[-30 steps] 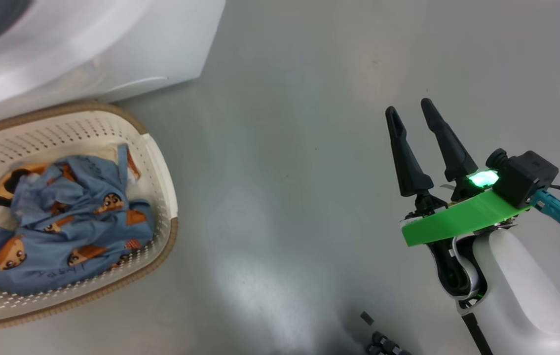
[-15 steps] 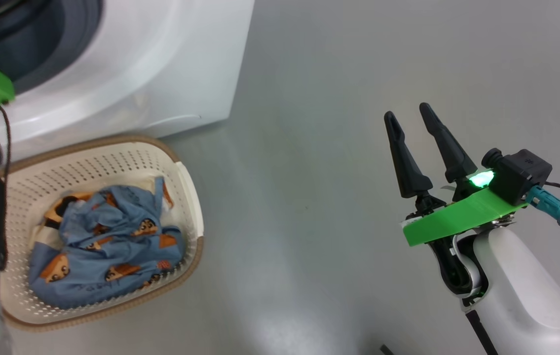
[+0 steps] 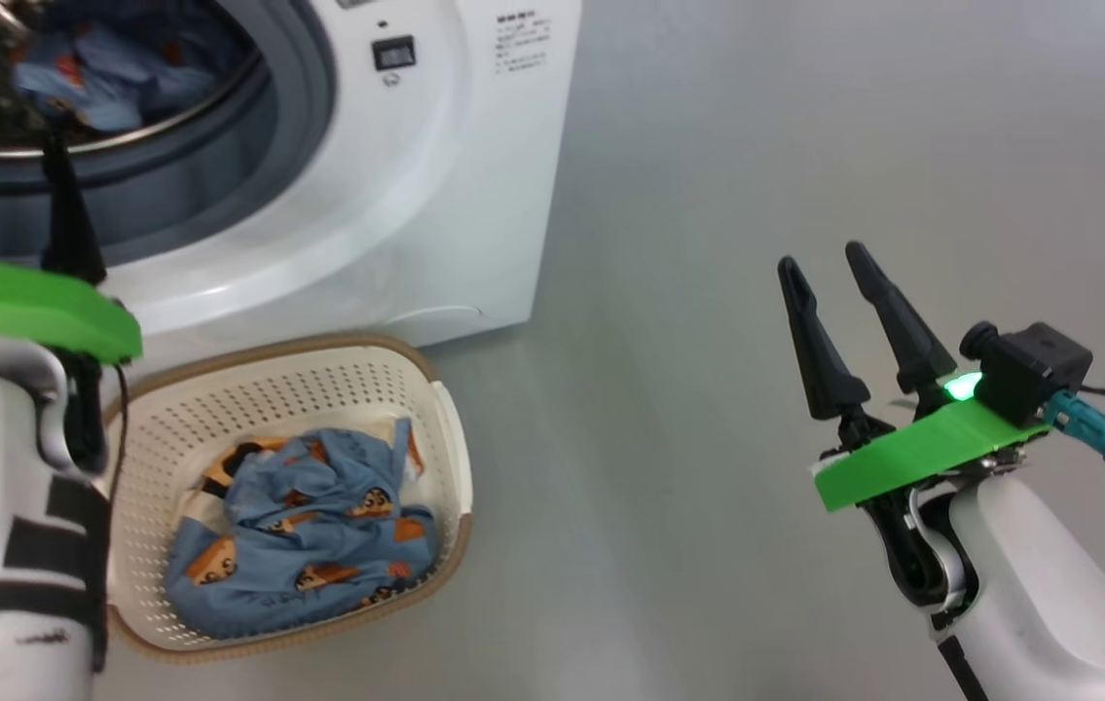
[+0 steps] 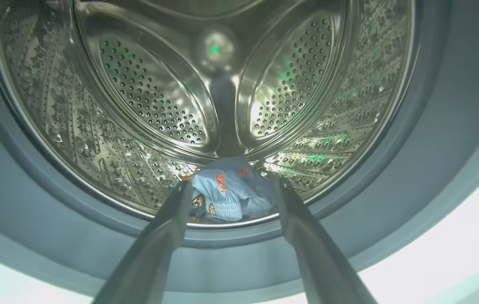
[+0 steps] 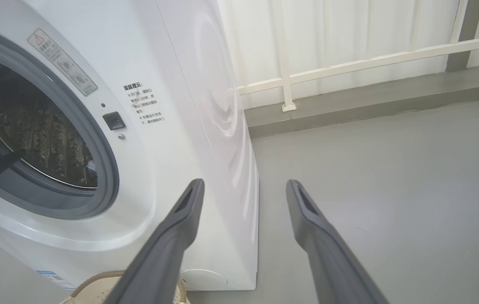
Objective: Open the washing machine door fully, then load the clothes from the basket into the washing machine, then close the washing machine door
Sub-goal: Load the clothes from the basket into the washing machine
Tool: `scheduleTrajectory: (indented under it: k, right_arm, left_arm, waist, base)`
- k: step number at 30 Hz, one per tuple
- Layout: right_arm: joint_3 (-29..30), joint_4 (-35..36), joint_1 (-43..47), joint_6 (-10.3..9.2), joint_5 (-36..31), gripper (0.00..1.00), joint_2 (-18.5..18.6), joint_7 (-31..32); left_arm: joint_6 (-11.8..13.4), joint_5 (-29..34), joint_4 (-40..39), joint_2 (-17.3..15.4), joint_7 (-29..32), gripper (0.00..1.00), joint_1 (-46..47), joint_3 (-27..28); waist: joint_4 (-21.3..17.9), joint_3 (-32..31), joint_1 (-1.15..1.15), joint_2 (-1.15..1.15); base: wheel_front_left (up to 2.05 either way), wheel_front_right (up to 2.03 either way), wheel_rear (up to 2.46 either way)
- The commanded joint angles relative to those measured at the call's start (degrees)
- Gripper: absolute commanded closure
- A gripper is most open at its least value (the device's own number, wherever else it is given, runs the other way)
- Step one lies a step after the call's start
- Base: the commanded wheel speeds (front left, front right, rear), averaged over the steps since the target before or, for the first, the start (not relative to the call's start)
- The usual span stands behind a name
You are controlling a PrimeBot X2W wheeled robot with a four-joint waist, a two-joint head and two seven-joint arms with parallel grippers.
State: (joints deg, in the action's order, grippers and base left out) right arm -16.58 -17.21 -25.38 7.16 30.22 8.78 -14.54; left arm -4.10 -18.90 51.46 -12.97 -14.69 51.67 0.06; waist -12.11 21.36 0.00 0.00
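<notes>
The white washing machine (image 3: 435, 195) stands at the upper left, its steel drum (image 4: 150, 93) exposed; its door is out of view. One light-blue printed garment (image 4: 226, 192) lies at the drum's bottom front. My left gripper (image 3: 7, 156) is open at the drum mouth, its fingers framing that garment without closing on it. More clothes (image 3: 309, 531) lie bunched in the cream basket (image 3: 318, 389) on the floor before the machine. My right gripper (image 3: 821, 257) hangs open and empty over bare floor to the right, well away from both.
A grey rubber ring (image 4: 425, 139) lines the drum mouth. Grey floor (image 3: 708, 146) spreads right of the machine. A white railing (image 5: 349, 63) and a low kerb run along the wall behind. The basket's rim (image 5: 96, 280) shows beside the machine's base.
The head camera has swung, sliding basket and machine right and down and bringing the drum into sight. My left arm has come into view at the drum mouth. The right gripper has risen a little.
</notes>
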Motion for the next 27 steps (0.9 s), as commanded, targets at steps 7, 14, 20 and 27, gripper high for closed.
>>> scheduleTrajectory:
  k: [7,14,20,27]
  right_arm:
    - [-1.03,0.31,2.95,0.33,0.74,0.0,1.03,-0.46]
    - [-0.92,-0.16,4.77,0.33,0.71,0.0,1.59,-0.46]
    - [-0.68,0.05,6.51,0.33,0.77,0.0,2.13,-0.46]
    - [-0.54,0.39,8.62,0.33,0.65,0.0,2.69,-0.46]
  left_arm:
    - [-1.76,0.31,-8.78,0.66,-0.3,0.0,-8.64,2.21]
    - [-1.97,1.46,-18.38,3.08,-0.3,0.0,-18.92,4.25]
    - [-1.54,2.34,-25.1,4.69,-0.3,0.0,-26.4,5.56]
    - [-0.35,3.08,-32.66,7.11,-0.3,0.0,-35.15,6.54]
  waist:
    - [4.7,-6.2,0.0,0.0]
    - [6.14,-10.2,0.0,0.0]
    - [6.79,-12.61,0.0,0.0]
    - [7.36,-14.41,0.0,0.0]
  base:
    - [0.0,0.0,0.0]
    - [0.0,0.0,0.0]
    - [0.0,0.0,0.0]
    - [0.0,0.0,0.0]
